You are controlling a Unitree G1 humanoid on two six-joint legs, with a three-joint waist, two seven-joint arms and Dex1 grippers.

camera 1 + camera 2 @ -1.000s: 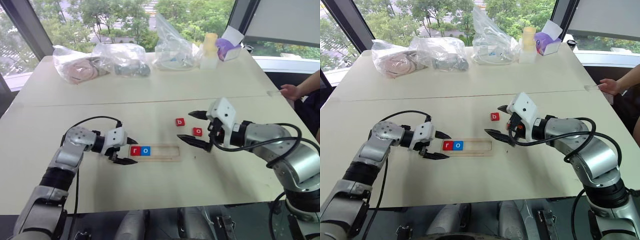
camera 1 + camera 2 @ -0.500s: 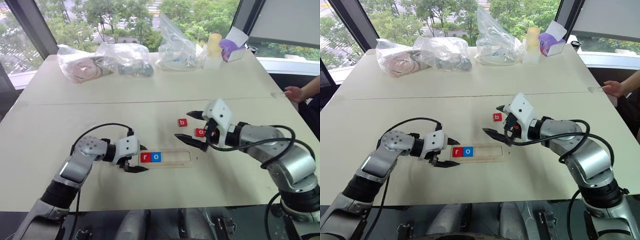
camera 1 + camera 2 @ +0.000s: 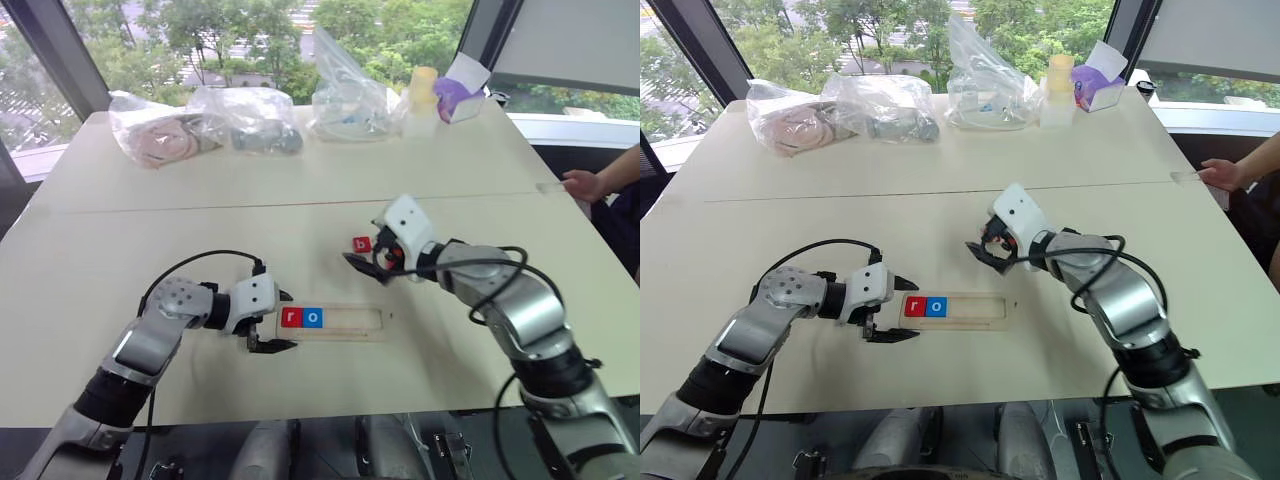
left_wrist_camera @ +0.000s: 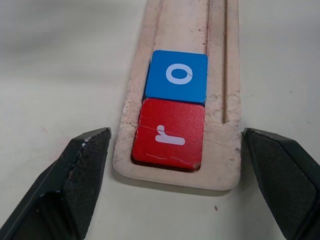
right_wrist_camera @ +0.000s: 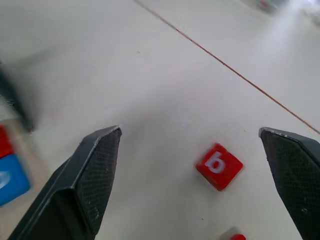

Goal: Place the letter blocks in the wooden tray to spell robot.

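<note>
The wooden tray [image 3: 350, 323] lies in front of me with a red r block [image 4: 168, 135] and a blue o block [image 4: 176, 76] in its left end. My left gripper [image 3: 283, 320] is open, and its fingers stand apart on either side of that tray end without touching it. A red b block [image 5: 218, 165] lies loose on the table behind the tray. My right gripper [image 5: 190, 132] hangs open just above it, one finger on each side. The edge of another red block [image 5: 235, 236] peeks in close under that gripper.
Along the table's far edge lie plastic bags [image 3: 255, 118], a pale bottle [image 3: 420, 95] and a purple-and-white box [image 3: 462, 90]. A person's hand [image 3: 580, 183] rests at the right edge. The tray's right part [image 3: 365, 320] holds no blocks.
My right gripper has reached forward and left, from beside the loose red blocks to over the b block. My left gripper has kept its place at the tray's left end.
</note>
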